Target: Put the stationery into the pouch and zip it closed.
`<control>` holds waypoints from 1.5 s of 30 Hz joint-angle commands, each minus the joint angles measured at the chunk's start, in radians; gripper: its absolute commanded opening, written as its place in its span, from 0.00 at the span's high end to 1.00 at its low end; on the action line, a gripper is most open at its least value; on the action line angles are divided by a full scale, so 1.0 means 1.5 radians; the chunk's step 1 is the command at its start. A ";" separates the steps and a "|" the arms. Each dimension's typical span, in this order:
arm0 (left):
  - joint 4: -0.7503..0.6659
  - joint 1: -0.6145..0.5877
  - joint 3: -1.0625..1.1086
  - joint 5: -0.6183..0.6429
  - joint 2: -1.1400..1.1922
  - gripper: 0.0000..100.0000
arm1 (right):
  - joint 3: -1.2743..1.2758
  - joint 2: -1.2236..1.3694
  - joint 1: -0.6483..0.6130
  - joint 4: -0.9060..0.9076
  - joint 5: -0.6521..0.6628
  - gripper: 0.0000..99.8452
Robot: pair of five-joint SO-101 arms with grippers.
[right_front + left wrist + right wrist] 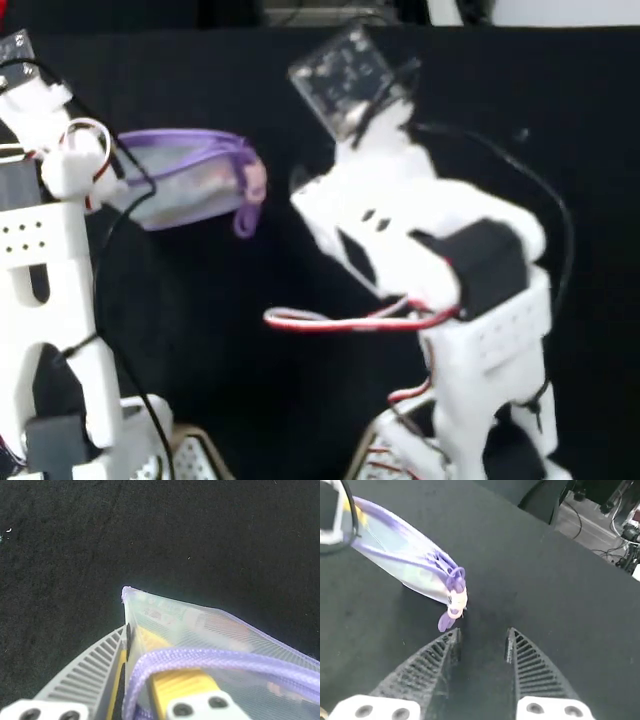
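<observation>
The pouch [190, 180] is clear mesh with a purple zip band, and it hangs a little above the black table. My left gripper [131, 630] is shut on one end of it, the grey finger [85, 675] outside and the yellow one inside the mesh. Pale shapes show through the pouch [200, 625]. At its free end sit the zip slider and a pink-and-purple pull [454, 600]. My right gripper [482, 637] stands open a short way from that pull and touches nothing. The pouch [405, 555] slants away from it.
Black cloth [180, 330] covers the table. A red-and-white cable [340, 320] loops out from the right arm. Both arm bases stand at the near edge. Beyond the table's far edge lie cables and room clutter [600, 525].
</observation>
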 commanded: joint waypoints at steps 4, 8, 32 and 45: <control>-0.010 -0.002 0.020 -0.008 0.023 0.97 | 0.331 -0.155 0.012 -0.258 0.006 0.86; -0.010 -0.002 0.020 -0.008 0.023 0.97 | 0.462 -0.208 0.011 -0.361 0.003 0.86; -0.014 -0.003 0.030 -0.007 0.023 0.97 | 0.806 -0.124 -0.060 -0.959 -0.048 0.86; -0.015 -0.003 0.030 -0.007 0.023 0.97 | 0.791 -0.084 -0.040 -0.970 -0.008 0.96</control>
